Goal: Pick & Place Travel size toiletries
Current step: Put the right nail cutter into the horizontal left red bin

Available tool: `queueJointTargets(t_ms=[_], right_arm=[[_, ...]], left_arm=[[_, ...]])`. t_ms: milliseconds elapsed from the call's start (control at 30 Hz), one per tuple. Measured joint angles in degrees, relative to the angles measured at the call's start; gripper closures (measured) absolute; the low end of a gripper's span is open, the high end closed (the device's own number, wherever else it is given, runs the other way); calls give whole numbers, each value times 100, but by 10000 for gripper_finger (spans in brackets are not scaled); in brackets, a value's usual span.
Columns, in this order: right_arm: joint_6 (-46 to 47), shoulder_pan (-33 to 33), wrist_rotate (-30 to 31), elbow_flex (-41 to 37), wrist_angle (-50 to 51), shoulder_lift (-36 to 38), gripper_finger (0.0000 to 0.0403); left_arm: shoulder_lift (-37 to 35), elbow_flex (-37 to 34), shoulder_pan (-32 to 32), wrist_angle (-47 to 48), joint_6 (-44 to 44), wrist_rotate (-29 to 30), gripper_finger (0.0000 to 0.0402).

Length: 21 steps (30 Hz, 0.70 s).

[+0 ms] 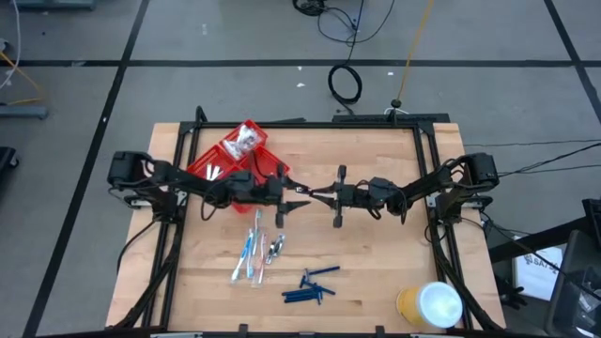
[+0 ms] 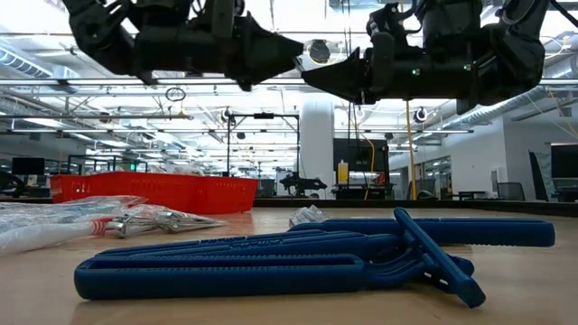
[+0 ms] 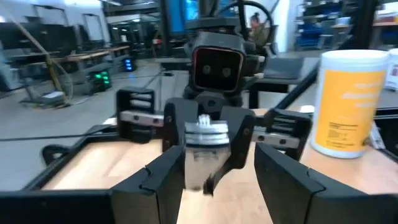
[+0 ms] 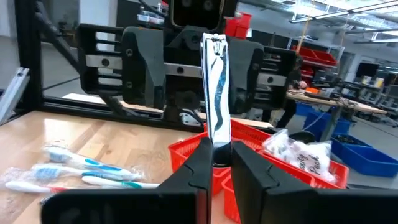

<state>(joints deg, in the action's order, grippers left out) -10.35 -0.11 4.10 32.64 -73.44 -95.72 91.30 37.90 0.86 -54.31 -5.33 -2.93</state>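
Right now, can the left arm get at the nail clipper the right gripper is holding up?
Probably yes. The right gripper is shut on the nail clipper, held upright in mid-air, and the left gripper faces it with open fingers and nothing between them.

we see a red compartmented tray (image 1: 202, 164) sitting near the far left part of the wooden table (image 1: 376, 263). a yellow tub with a white top (image 1: 430, 305) stands upright near the table's front right corner, and a black cable coil (image 1: 345, 83) lies on the floor beyond the table.
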Motion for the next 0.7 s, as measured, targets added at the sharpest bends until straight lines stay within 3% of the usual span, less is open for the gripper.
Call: queueJointTargets(t_ms=[333, 433, 567, 700], right_arm=[[-42, 23, 11, 4, 84, 0, 378], [-44, 23, 11, 4, 84, 0, 378], [-37, 25, -1, 4, 91, 0, 378], [180, 23, 28, 9, 237, 2, 373]], left_arm=[[88, 96, -22, 1, -200, 38, 225], [88, 96, -21, 1, -234, 101, 267], [86, 96, -15, 18, -257, 149, 361], [86, 96, 48, 94, -145, 197, 368]])
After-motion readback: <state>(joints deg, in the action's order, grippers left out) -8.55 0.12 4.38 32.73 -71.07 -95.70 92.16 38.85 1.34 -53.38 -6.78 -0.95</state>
